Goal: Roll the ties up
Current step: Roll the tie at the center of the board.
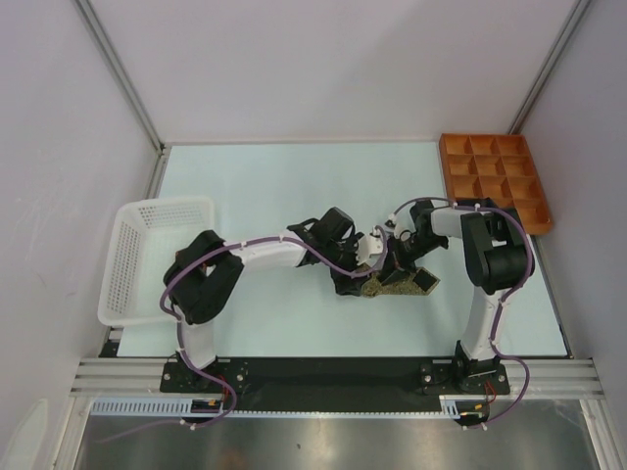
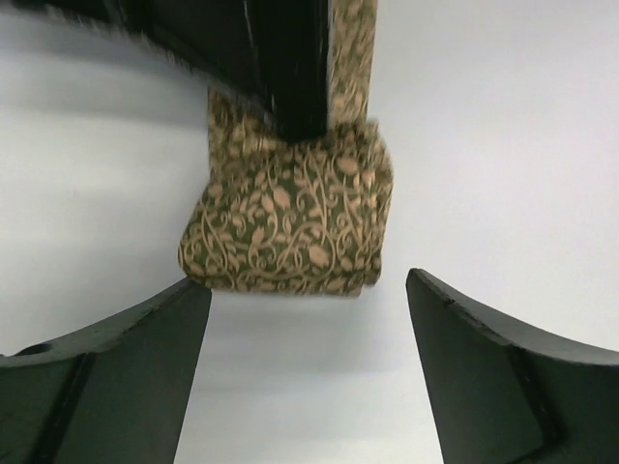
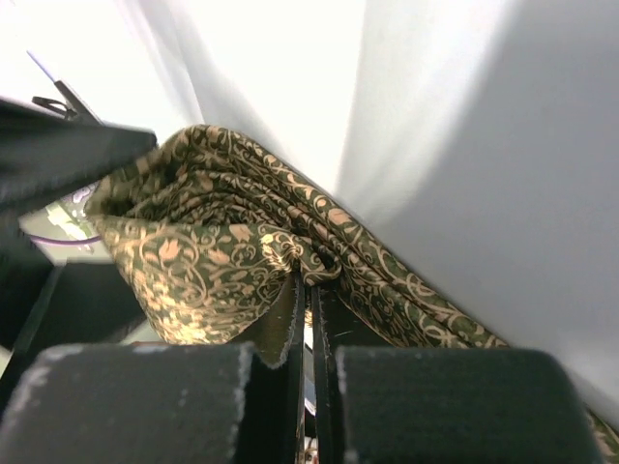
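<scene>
An olive-tan tie (image 1: 397, 286) with a leafy scroll pattern lies partly rolled at the table's middle, between the two arms. In the left wrist view its roll (image 2: 290, 217) sits just beyond my left gripper (image 2: 309, 280), which stands open with only bare table between its fingers (image 2: 106, 377). My right gripper (image 3: 308, 282) is shut, its tips pinching a fold of the tie (image 3: 213, 251) where the bunched layers meet the flat strip. The same dark right fingers (image 2: 290, 68) come down onto the roll's far side. In the top view both grippers (image 1: 367, 257) (image 1: 397, 259) crowd over the tie.
A white mesh basket (image 1: 162, 208) stands at the left edge of the table. An orange compartment tray (image 1: 495, 181) sits at the back right corner. White walls close in the table on three sides.
</scene>
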Robot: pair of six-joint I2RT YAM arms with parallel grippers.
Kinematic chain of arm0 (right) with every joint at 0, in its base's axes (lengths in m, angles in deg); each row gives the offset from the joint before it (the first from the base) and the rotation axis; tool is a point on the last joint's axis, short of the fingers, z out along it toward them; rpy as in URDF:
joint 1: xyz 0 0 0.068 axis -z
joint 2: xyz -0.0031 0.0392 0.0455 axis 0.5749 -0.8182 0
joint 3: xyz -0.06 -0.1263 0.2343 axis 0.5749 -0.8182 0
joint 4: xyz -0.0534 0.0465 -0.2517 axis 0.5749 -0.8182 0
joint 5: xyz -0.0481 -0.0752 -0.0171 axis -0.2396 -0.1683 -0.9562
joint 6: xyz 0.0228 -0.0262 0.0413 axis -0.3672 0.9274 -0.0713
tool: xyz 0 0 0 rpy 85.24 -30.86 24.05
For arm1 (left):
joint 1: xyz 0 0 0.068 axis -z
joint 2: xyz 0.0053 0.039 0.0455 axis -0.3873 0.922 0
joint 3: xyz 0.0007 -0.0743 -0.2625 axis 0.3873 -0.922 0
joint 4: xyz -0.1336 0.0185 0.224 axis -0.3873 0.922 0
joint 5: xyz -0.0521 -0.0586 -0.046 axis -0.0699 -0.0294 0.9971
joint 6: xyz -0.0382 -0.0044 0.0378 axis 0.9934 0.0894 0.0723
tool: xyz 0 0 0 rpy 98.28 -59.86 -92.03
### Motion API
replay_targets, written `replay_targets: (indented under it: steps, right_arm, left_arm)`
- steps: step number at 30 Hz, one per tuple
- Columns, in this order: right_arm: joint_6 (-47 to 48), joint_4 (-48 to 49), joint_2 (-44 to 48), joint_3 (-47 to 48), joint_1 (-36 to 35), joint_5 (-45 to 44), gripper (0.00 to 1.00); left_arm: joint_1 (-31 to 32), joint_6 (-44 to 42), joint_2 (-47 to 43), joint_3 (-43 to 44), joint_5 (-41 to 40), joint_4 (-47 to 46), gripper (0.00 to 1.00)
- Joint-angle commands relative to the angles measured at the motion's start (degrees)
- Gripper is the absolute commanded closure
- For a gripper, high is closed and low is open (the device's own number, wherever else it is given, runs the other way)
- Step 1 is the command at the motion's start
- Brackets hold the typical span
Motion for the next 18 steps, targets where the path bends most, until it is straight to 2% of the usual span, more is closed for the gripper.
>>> replay_targets:
  steps: [1,3,8,13,18]
  right_arm:
    - [-0.04,7.46,-1.86,-1.77,-3.6,-11.43,1.0]
    - [-0.57,8.16,-2.65,-2.21,-4.39,-11.61,1.0]
    - [-1.8,9.92,-5.02,-3.26,-5.36,-10.82,1.0]
    - [-2.85,12.12,-6.08,-3.44,-6.59,-9.32,1.0]
    - [-4.43,14.23,-7.05,-2.65,-8.26,-7.74,1.0]
  left_arm:
    - [0.18,7.84,1.69,0.03,7.72,-8.79,0.12]
    - [0.18,11.0,2.75,-0.06,8.51,-10.73,0.13]
    - [0.18,14.96,4.69,-2.51,9.92,-14.25,0.24]
    - [0.27,14.79,3.81,-5.16,9.75,-18.99,0.39]
    - [1.23,14.53,3.81,-5.43,7.73,-20.84,0.44]
